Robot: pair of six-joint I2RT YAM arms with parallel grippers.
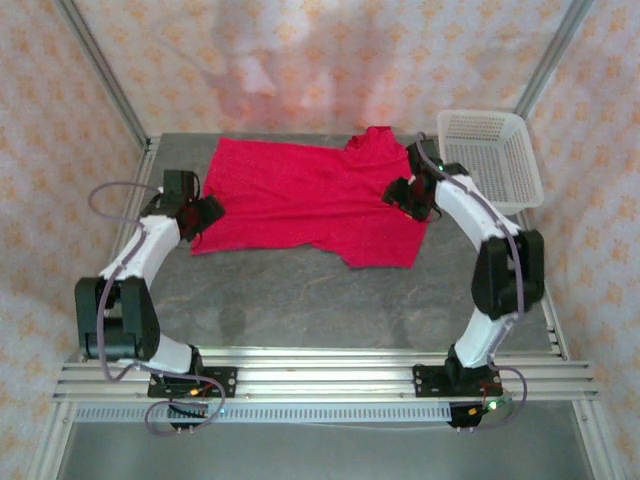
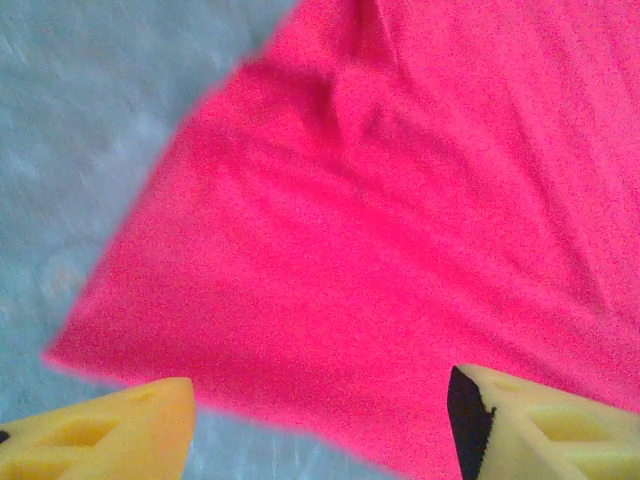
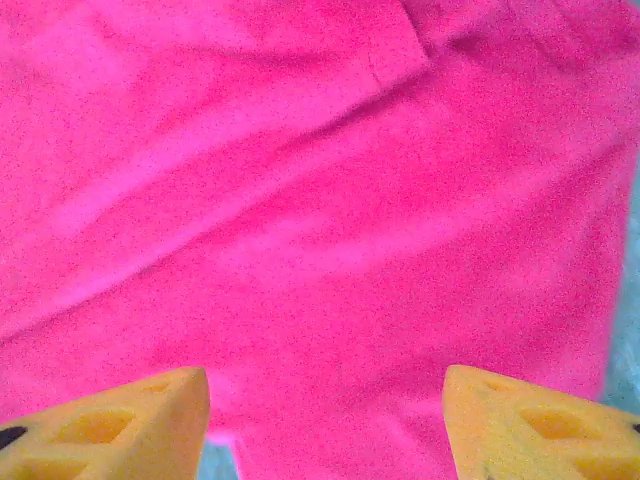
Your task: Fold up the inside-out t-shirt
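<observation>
Your left end effector (image 2: pixel 320 425) has its yellow fingers (image 2: pixel 110 435) spread wide with nothing between them. Its wrist view looks down on a corner of the inside-out t-shirt (image 2: pixel 400 230), with grey bench (image 2: pixel 80 150) showing past the edge of the cloth.

Your right end effector (image 3: pixel 325 415) is open too. Its fingers (image 3: pixel 110 420) are apart above creased red cloth, and a thin strip of bench shows at the right edge of its wrist view.

In the top view both sets of fingers are too small to judge, but you get the layout. The shirt lies spread across the far half of the bench between the two arms. The left end effector is at its near-left corner and the right one at its right side. One sleeve is bunched at the far right, near a white basket (image 1: pixel 490 150) in the far-right corner.
</observation>
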